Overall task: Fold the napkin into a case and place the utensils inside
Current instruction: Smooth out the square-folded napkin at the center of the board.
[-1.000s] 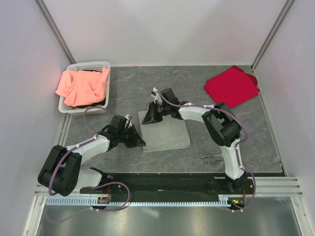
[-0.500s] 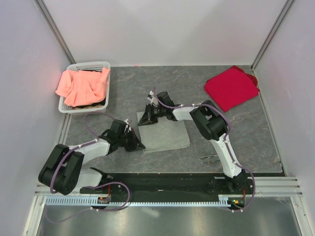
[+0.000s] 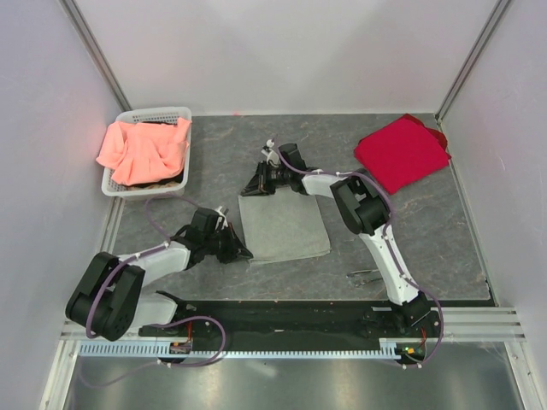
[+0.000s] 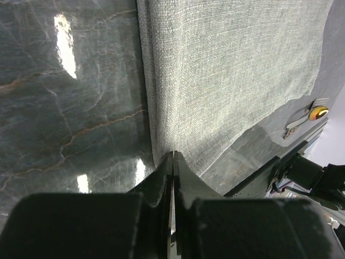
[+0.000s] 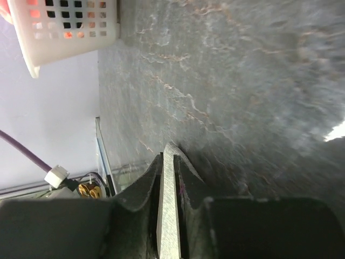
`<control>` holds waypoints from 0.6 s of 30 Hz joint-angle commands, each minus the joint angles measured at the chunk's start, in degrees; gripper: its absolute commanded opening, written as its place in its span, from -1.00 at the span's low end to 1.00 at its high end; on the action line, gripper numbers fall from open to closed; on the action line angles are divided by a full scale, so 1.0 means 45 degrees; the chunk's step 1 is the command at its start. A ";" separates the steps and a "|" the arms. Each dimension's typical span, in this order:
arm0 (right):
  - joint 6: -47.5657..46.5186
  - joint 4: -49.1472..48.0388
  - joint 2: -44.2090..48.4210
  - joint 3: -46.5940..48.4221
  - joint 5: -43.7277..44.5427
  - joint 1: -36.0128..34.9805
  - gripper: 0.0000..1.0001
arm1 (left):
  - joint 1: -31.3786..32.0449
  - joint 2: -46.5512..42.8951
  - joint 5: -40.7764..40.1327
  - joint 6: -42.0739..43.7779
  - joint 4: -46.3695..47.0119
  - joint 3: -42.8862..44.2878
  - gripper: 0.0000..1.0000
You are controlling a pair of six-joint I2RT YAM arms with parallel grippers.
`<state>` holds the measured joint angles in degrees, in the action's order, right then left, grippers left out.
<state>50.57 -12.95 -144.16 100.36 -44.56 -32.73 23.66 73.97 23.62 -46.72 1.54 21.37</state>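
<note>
Bright, even overhead light; white glare on table (image 4: 81,108) left of napkin (image 4: 232,81); right wrist view blurred.

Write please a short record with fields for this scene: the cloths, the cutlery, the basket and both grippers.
task cloth: grey-green cloth napkin, flat on the dark stone table
left gripper: shut on the napkin's near left corner
right gripper: shut on its far left corner
cutlery: silvery metal utensils, near right, off the napkin
spare cloth: bright red cloth, far right
container: white plastic basket, far left, holds salmon-orange cloth
</note>
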 commanded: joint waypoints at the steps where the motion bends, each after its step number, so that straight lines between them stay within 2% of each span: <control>1: -0.0961 0.1585 0.1406 0.0531 0.0348 0.0456 -0.50 | 0.0094 -0.1047 0.0396 -0.0321 -0.1141 0.1129 -0.80; 3: -0.1606 0.2326 0.2578 0.0085 0.0525 0.0554 -0.34 | 0.0094 -0.1340 0.0358 -0.0321 -0.1474 0.1539 -0.76; 4: -0.1801 0.2602 0.2969 -0.0093 0.0720 0.0651 -0.19 | 0.0094 -0.1515 0.0377 -0.0321 -0.1591 0.1619 -0.74; 7: -0.2174 0.3248 0.4181 -0.1087 0.0780 0.0847 -0.06 | 0.0094 -0.1459 0.0552 -0.0419 -0.1515 0.1600 -0.73; 13: -0.2468 0.2453 0.5745 -0.3938 0.0819 0.1743 -0.06 | 0.0249 -0.1165 0.1138 -0.0944 -0.0055 0.0294 -0.78; 18: -0.2662 0.1628 0.5005 -0.4723 0.0331 0.2487 -0.08 | 0.0484 -0.0717 0.0768 -0.0869 0.0321 -0.0509 -0.78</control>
<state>41.08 -3.51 -117.89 81.84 -42.00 -24.18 25.15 68.90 26.39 -48.93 -0.97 21.28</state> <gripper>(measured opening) 0.468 0.114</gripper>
